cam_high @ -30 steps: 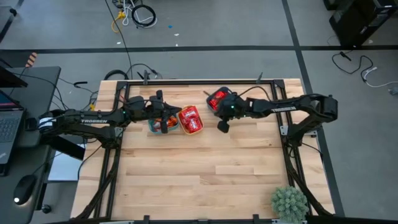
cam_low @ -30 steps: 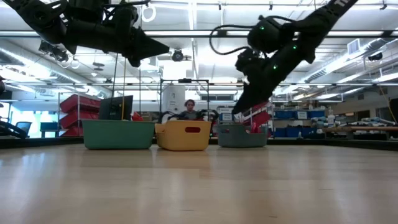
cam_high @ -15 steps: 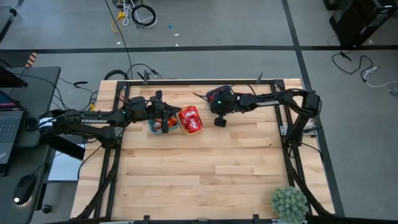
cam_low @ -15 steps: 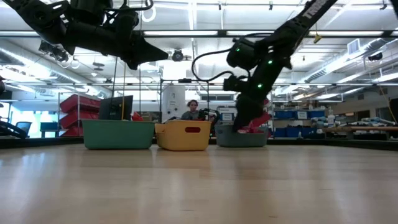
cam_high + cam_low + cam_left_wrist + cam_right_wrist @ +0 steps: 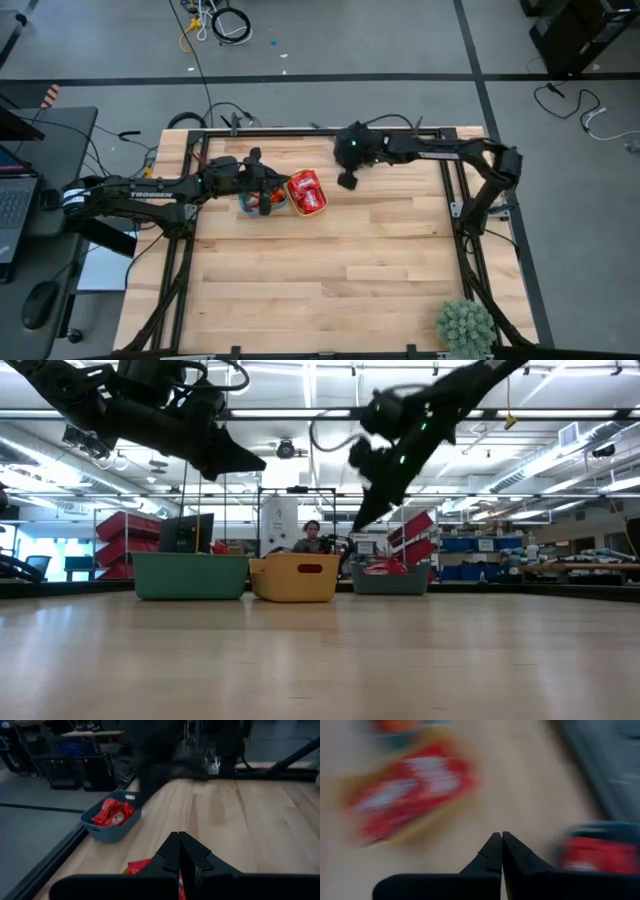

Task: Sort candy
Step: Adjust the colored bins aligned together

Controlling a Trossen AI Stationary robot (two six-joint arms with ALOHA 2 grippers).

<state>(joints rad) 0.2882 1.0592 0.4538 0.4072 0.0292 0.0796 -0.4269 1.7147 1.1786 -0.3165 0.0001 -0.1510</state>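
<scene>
Three small bowls are placed in a row at the far side of the worktop [image 5: 330, 270]. In the yellow bowl [image 5: 307, 192] many red candies [image 5: 308, 190] are piled. In the teal bowl [image 5: 262, 202] a few red and orange pieces are seen. The blue bowl [image 5: 111, 817] is filled with red candy too, as shown in the left wrist view. The left tool [image 5: 268, 184] is held above the teal bowl, its fingers pressed together with nothing between them. The right tool [image 5: 346, 180] is raised beside the yellow bowl, also clenched and empty.
</scene>
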